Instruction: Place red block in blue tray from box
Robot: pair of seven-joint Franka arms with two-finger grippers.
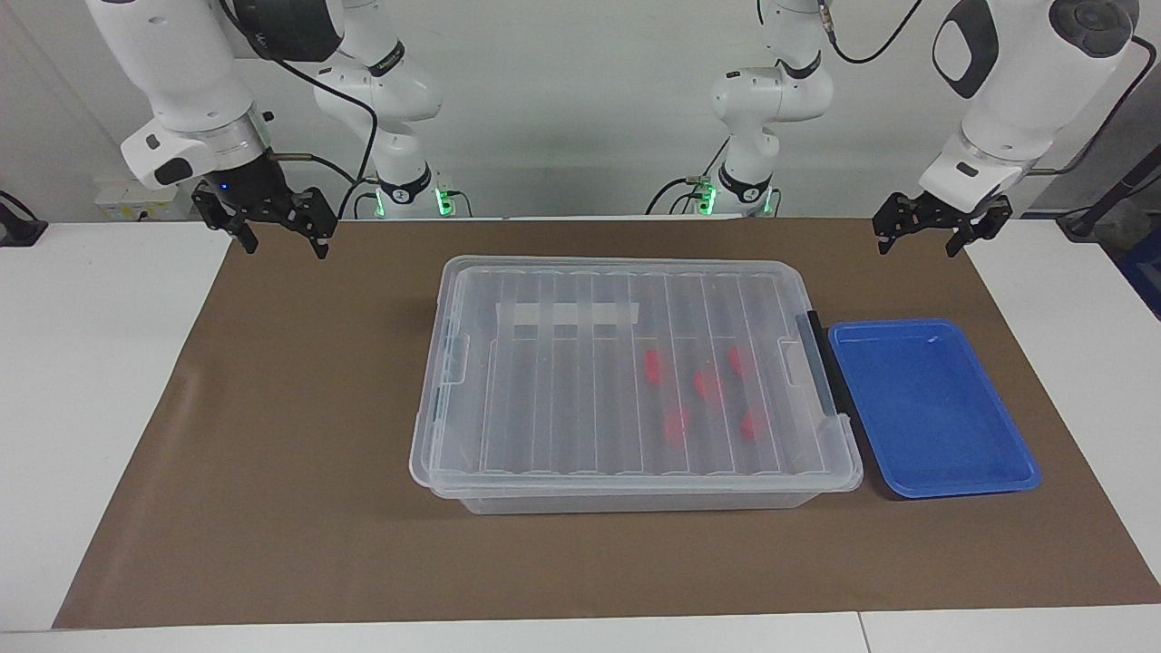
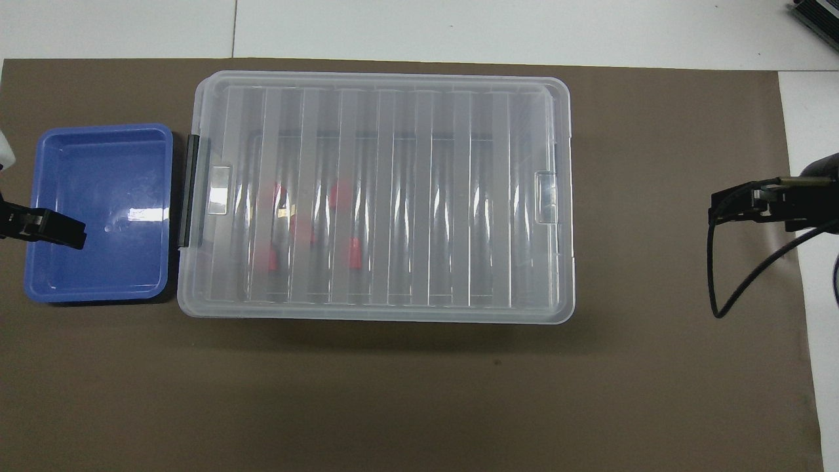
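Observation:
The box [image 1: 562, 390] is a clear bin in the middle of the brown mat, and its ribbed lid is shut. It also shows in the overhead view [image 2: 426, 196]. Several red blocks [image 1: 707, 385] lie inside, seen through the lid [image 2: 301, 229], at the end by the black clip handle [image 1: 821, 363]. The blue tray [image 1: 934, 408] stands empty beside that end, toward the left arm [image 2: 98, 262]. My left gripper [image 1: 921, 238] hangs open and empty, raised over the mat by the tray. My right gripper [image 1: 281, 238] hangs open and empty, raised over the mat's edge at the right arm's end.
A white reflection lies on the lid. The brown mat [image 1: 272, 508] covers most of the white table. A black cable [image 2: 721, 288] loops down from the right arm.

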